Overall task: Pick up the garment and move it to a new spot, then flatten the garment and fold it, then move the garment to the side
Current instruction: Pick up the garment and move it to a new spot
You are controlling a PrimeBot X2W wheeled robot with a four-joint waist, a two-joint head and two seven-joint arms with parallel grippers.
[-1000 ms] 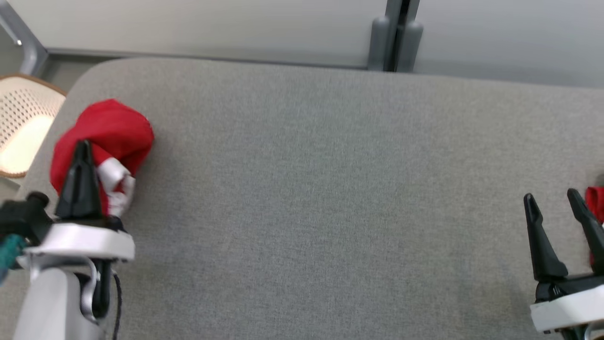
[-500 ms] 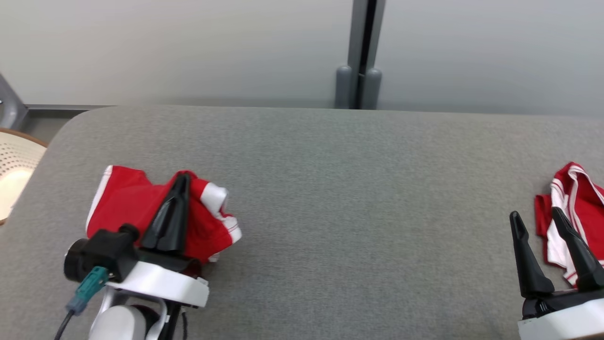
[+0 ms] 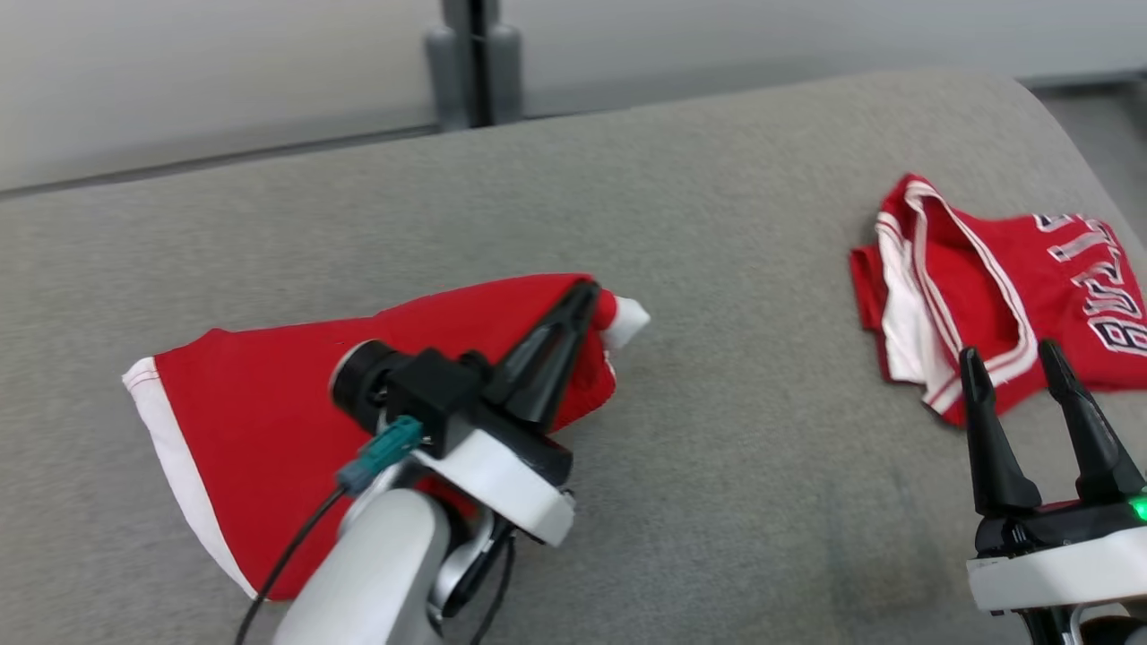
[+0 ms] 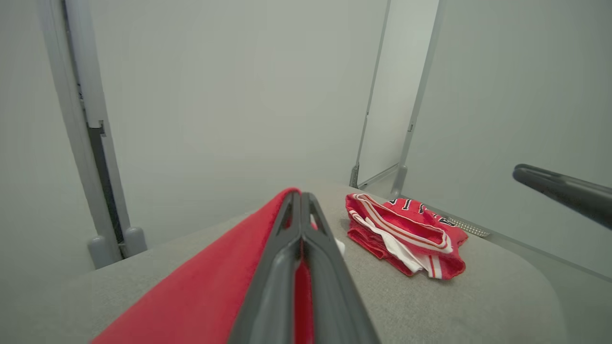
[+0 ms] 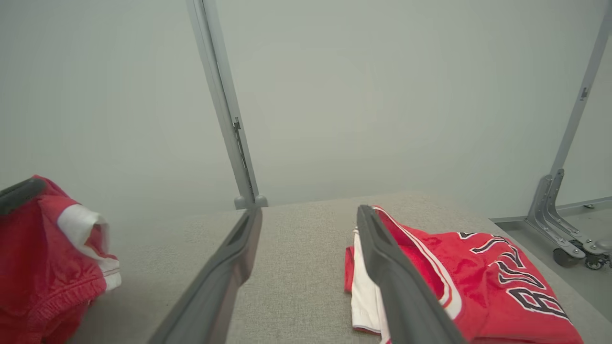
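Head view adds white hem (image 3: pixel 166 448) on garment (image 3: pixel 251 403) in left claw (image 3: pixel 587 294).

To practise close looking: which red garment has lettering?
The jersey on the robot's right, by the open right gripper. The garment pinched in the left gripper is plain red with white trim.

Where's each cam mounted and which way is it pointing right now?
Head view: on the head, looking down at the grey table; left gripper shut on the red garment, right gripper open near the lettered jersey.
Left wrist view: along its shut fingers, towards the jersey.
Right wrist view: along its open fingers, across the table to the wall.
Shared: all three show both garments.
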